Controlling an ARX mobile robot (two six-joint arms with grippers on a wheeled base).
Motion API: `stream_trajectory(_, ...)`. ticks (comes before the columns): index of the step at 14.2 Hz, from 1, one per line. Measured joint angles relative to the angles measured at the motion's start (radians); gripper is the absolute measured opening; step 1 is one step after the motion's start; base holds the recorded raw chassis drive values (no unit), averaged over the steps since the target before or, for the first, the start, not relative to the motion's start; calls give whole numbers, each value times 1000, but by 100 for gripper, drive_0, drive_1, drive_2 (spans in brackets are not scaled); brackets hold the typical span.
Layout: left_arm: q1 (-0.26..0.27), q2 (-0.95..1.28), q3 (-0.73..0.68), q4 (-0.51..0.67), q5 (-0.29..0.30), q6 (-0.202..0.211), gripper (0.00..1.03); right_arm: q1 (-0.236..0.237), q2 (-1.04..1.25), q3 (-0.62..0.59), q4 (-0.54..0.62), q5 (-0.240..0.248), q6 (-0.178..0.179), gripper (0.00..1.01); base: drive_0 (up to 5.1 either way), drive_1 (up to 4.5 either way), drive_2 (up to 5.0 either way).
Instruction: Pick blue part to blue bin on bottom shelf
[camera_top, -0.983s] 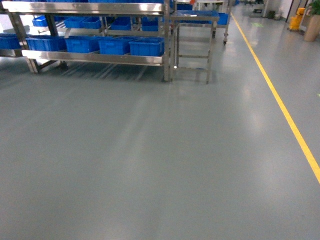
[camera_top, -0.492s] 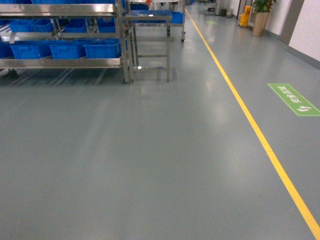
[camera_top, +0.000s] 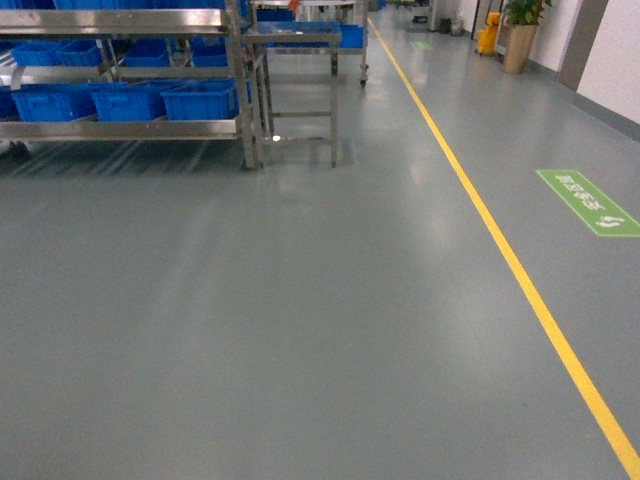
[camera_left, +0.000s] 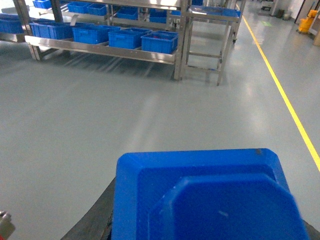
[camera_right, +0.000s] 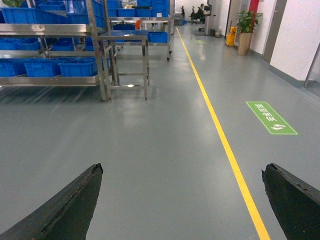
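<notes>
Left claw (camera_left: 210, 220): gripping blue part (camera_left: 200, 190), jaws mostly hidden beneath it. Right claw (camera_right: 182, 200): gaping wide, holding nothing. Bottom shelf (camera_top: 120, 128) carrying blue bins (camera_top: 200, 98), standing far off across floor (camera_top: 300, 320).

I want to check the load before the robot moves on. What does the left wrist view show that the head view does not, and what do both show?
Only the left wrist view shows the blue part, filling the bottom of the frame right at the camera; dark parts of the left gripper show at its sides, mostly at its left. Only the head view shows the green floor sign and the potted plant. Both show the steel rack with blue bins on its bottom shelf, the small steel table beside it, and the yellow floor line.
</notes>
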Motion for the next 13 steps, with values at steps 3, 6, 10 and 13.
stream_trajectory(3, 0, 2, 0, -2, 0, 0, 44, 0, 0, 0, 0, 0, 0, 98, 4, 420, -413)
stream_trajectory(6, 0, 3, 0, 0, 0, 0, 44, 0, 0, 0, 0, 0, 0, 98, 2, 418, -415)
stream_trajectory(10, 0, 3, 0, 0, 1, -1, 44, 0, 0, 0, 0, 0, 0, 98, 4, 421, -413)
stream_trajectory(13, 0, 3, 0, -1, 0, -2, 44, 0, 0, 0, 0, 0, 0, 98, -4, 414, -423)
